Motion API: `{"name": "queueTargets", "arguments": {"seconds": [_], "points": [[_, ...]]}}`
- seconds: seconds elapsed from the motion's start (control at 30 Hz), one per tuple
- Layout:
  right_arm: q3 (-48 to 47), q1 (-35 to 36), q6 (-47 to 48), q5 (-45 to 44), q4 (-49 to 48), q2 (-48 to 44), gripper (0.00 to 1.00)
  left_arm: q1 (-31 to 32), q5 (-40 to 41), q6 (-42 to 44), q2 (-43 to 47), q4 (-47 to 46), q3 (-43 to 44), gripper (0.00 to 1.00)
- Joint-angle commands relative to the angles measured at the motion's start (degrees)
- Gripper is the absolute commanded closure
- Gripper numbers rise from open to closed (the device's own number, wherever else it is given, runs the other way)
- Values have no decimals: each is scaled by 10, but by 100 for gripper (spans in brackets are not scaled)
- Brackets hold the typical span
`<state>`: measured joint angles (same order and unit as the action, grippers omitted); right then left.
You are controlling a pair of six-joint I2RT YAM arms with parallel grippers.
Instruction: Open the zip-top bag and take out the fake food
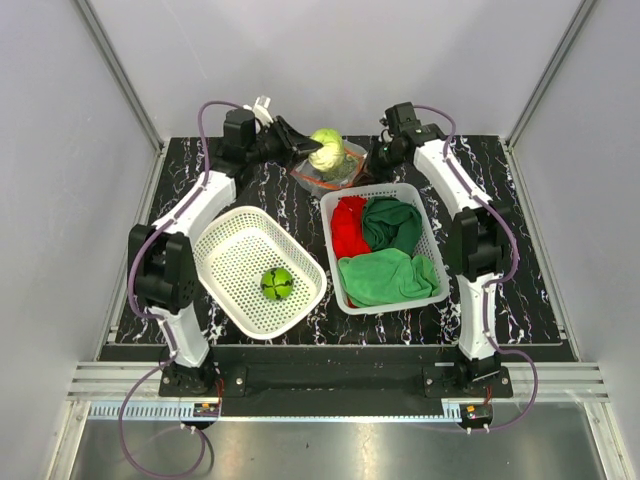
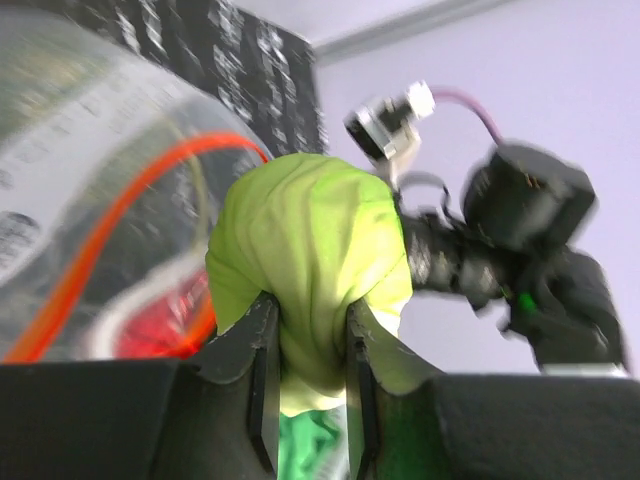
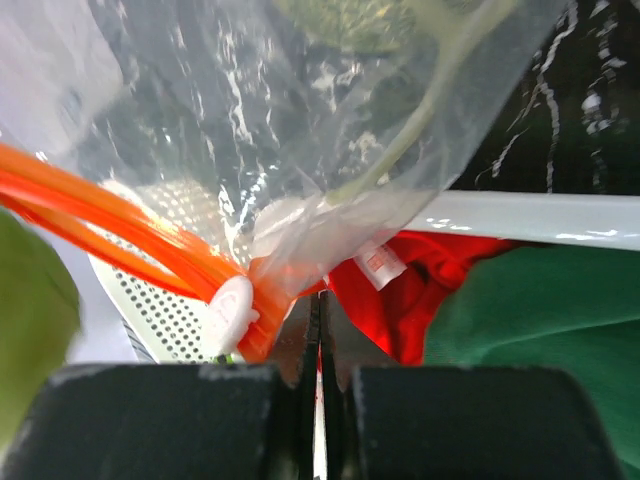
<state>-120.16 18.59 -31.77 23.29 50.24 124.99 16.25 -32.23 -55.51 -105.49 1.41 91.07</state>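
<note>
One basket (image 1: 232, 252) with ball (image 1: 277, 284), second basket (image 1: 390, 189) with cloths (image 1: 385, 270); cabbage (image 2: 310, 250) in left claw (image 2: 305, 322), bag (image 3: 300, 120) in right claw (image 3: 320, 312).

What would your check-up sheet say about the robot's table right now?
Surface: black marbled table.
Job's things: bag at the far middle; cabbage ball at its mouth; green ball in the left basket.
Clutter: red and green cloths in the right basket.
Grippers: left gripper shut on the cabbage ball; right gripper shut on the bag's edge.
Cables: purple cables along both arms.
Surroundings: plain grey walls.
</note>
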Motion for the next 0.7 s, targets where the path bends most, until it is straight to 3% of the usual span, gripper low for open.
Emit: {"name": "queueTargets", "arguments": {"seconds": [0.0, 0.17, 0.23, 0.37, 0.67], "points": [[-44, -14, -9, 13, -20, -15, 100, 15, -92, -73, 66, -82, -67, 100], [-59, -22, -13, 23, -20, -7, 100, 18, -107, 7, 181, -17, -138, 99], [-64, -22, -11, 25, -20, -4, 100, 18, -100, 69, 217, 59, -156, 98], [-74, -24, -6, 33, -19, 3, 100, 18, -34, 173, 298, 211, -198, 94], [-75, -25, -3, 45, -19, 2, 100, 18, 119, 269, 426, 361, -329, 92]]}}
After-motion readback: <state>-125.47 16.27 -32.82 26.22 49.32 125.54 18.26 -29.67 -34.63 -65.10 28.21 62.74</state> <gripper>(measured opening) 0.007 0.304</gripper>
